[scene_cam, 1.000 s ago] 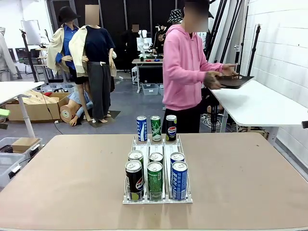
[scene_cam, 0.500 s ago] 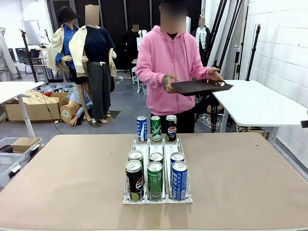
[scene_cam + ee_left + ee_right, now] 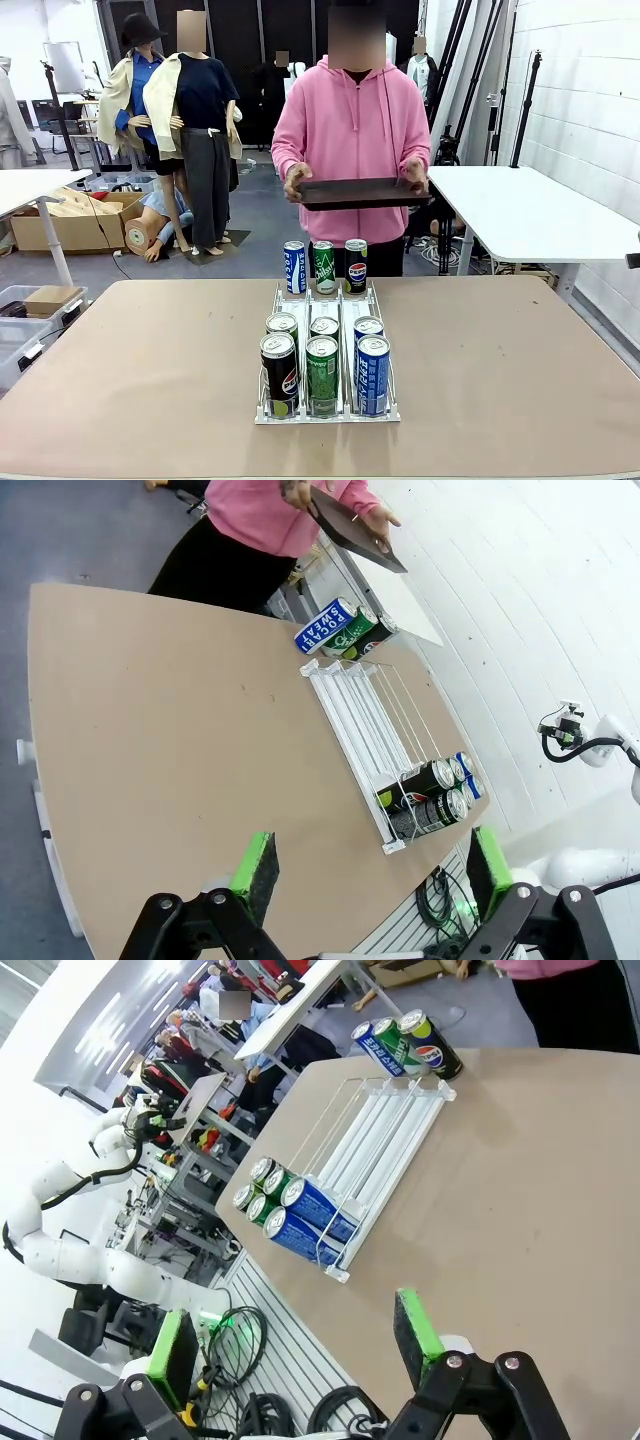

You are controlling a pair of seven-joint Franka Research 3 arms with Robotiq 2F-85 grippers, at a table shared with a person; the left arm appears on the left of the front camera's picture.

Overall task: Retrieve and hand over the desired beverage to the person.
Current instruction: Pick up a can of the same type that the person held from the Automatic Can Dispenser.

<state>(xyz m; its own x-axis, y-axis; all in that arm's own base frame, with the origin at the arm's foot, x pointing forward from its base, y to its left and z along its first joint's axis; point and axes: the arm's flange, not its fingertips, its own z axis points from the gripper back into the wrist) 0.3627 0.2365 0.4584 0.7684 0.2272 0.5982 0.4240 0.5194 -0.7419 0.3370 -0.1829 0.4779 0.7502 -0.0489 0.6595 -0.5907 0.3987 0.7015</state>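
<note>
person (image 3: 352, 130) has turned to face me, tray (image 3: 365, 192) held level beyond the rack (image 3: 338, 303) of cans (image 3: 322, 368). left end effector (image 3: 372, 865) and right end effector (image 3: 295, 1342) gape wide, empty; i'd await a choice before reaching.

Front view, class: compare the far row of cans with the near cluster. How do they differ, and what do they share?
The far row holds three cans; the near cluster holds six, two deep. Left to right, the far row runs blue, green, black; the near cluster's front cans run black, green, blue. Both stand upright.
</note>
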